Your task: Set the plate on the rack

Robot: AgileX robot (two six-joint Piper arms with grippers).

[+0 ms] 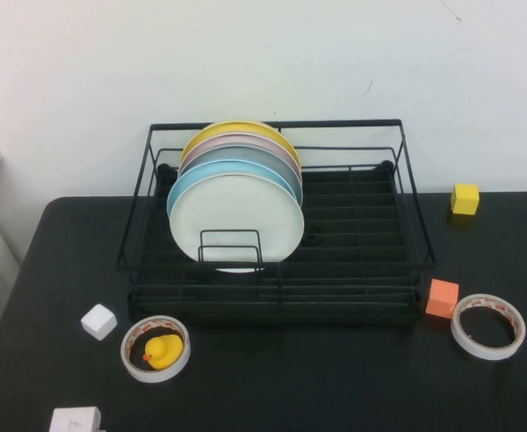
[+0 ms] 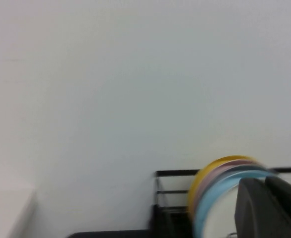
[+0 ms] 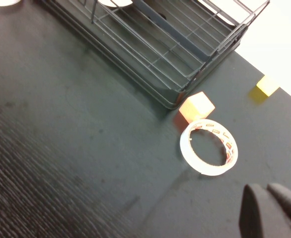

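Black table point(image 1: 335, 378): I see white plate point(image 1: 236, 220) upright frontmost in rack point(image 1: 407, 225); left gripper point(image 2: 272, 206) raised well back from it, right gripper point(image 3: 272, 210) above table near right, fingers pressed together on both

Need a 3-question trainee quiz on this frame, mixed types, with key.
1. True or false: the white plate stands upright in the rack, in front of the light blue plate.
2. What sits inside the tape roll on the robot's left?
A. orange cube
B. rubber duck
C. yellow cube
3. Is either the left gripper or the right gripper holding anything?

Key:
1. True.
2. B, the rubber duck.
3. No. The left gripper is raised well back from the plates, and the right gripper hovers over the table near the other tape roll.
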